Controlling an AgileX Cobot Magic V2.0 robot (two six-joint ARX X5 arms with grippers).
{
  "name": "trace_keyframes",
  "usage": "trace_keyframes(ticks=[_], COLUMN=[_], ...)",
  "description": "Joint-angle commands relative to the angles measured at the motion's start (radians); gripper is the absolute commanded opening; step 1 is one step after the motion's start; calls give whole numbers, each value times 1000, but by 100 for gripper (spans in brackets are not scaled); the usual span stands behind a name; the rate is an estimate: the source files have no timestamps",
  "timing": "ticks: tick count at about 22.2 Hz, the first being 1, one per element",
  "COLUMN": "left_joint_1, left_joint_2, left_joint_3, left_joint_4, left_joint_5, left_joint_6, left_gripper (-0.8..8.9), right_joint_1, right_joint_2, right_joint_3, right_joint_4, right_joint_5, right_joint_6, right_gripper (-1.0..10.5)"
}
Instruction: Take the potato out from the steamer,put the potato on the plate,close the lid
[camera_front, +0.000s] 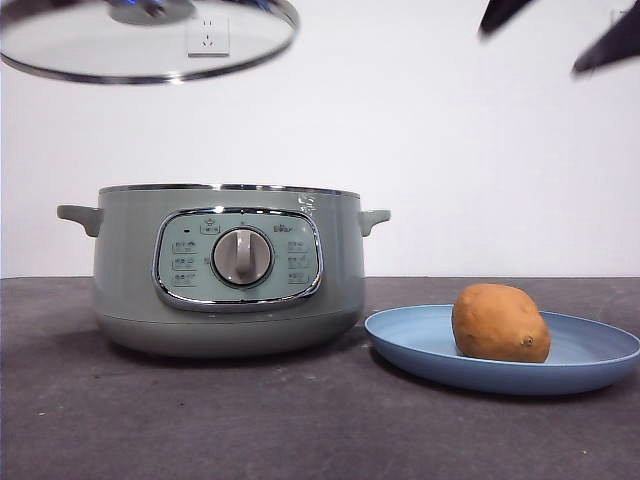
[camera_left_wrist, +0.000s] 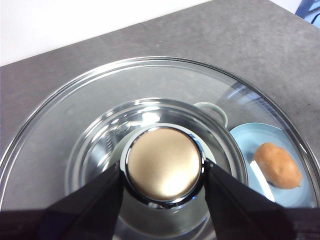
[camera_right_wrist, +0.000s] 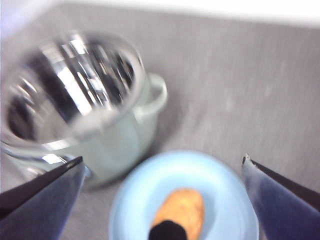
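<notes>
The orange-brown potato (camera_front: 500, 322) (camera_left_wrist: 278, 165) (camera_right_wrist: 181, 212) lies on the light-blue plate (camera_front: 410, 338) (camera_left_wrist: 245, 140) (camera_right_wrist: 220, 175), right of the sage-green steamer (camera_front: 226, 268) (camera_right_wrist: 115, 142), which stands uncovered. High above the steamer's left side hangs the glass lid (camera_front: 150, 45) (camera_left_wrist: 60, 125). My left gripper (camera_left_wrist: 164, 186) is shut on the lid's round knob (camera_left_wrist: 164, 170). My right gripper (camera_right_wrist: 162, 162) is open and empty, well above the plate; its dark tips (camera_front: 560, 35) show at the front view's top right.
The steamer and plate rest on a dark grey tabletop (camera_front: 300, 420) before a white wall with a socket (camera_front: 207, 37). The steamer's shiny inner pot (camera_right_wrist: 75, 85) shows blurred in the right wrist view.
</notes>
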Motion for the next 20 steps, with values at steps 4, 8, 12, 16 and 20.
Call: trace_keyframes(ticks=[4, 8, 12, 16, 20], left_joint_1=[-51, -67, -74, -79, -79], left_joint_2=[138, 215, 264, 300, 325], left_joint_3=[7, 7, 7, 7, 7], left_joint_4=[149, 177, 185, 187, 191], left_joint_5=[8, -13, -34, -42, -42], left_joint_6=[35, 39, 57, 61, 61], left_gripper=[-9, -9, -9, -9, -9], right_joint_1=[1, 1, 1, 1, 1], right_joint_2=[-145, -171, -171, -171, -171], right_joint_3=[110, 176, 209, 218, 218], right_joint_4=[-75, -105, -127, -150, -173], right_joint_5=[7, 7, 6, 6, 6], right_joint_6=[18, 17, 16, 13, 13], right_gripper=[599, 599, 599, 599, 599])
